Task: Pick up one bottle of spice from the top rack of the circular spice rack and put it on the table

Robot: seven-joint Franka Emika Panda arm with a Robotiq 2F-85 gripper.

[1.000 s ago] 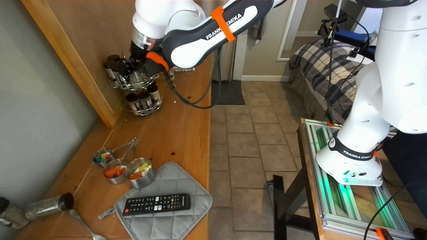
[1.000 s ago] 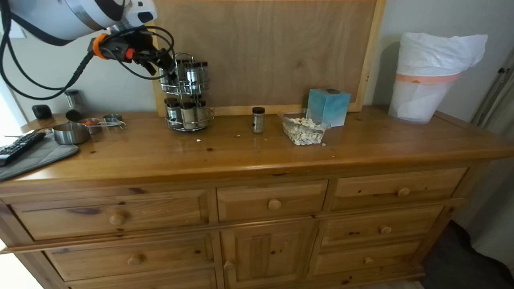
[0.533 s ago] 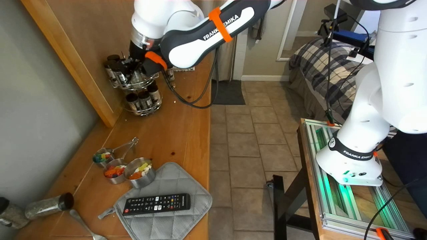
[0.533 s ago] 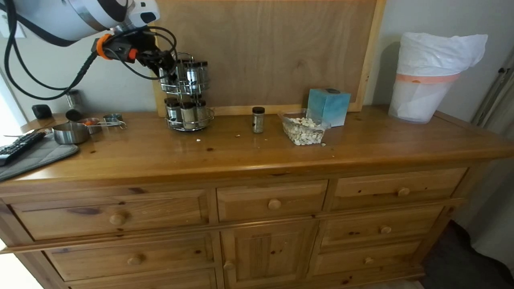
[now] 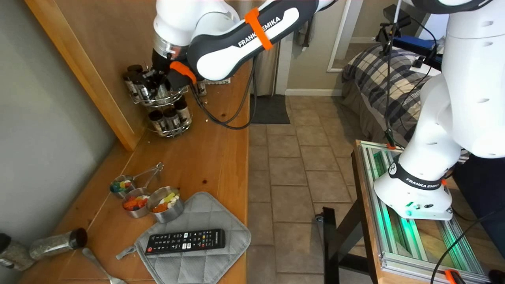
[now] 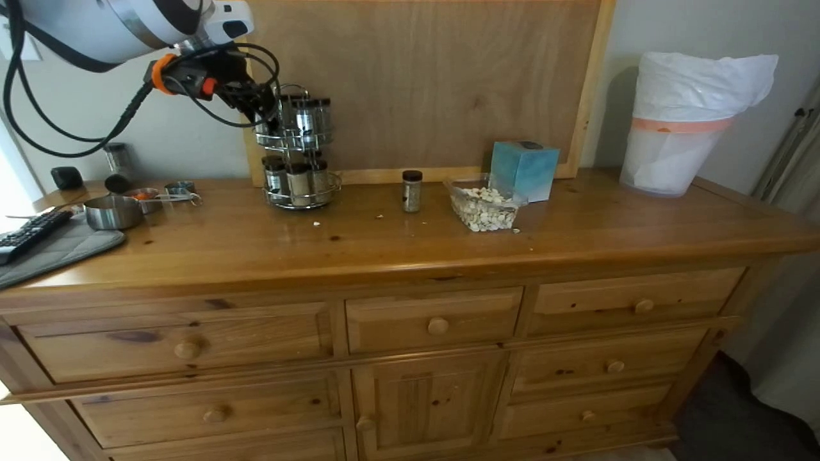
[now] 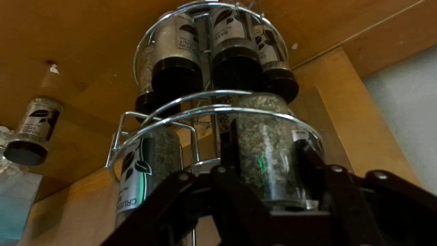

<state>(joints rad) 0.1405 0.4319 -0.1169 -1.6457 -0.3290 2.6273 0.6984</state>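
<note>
The circular spice rack stands on the wooden table, a two-tier wire carousel with small dark-capped jars. In the wrist view the scene is upside down, so the lower ring of jars appears above the top rack. My gripper is shut on a glass bottle of green flakes, one finger along each side. That bottle is upright and still within the top rack's wire ring; its cap end is mostly hidden by the gripper. A bottle with a "CRUSHED" style label sits beside it.
A lone spice jar, a clear tub of white pieces and a blue tissue box stand along the table. A wooden panel rises behind the rack. Measuring cups and a remote lie toward one end.
My gripper's fingers have come together onto the bottle. The arm has shifted slightly toward the rack. The rack and the things on the table look the same.
</note>
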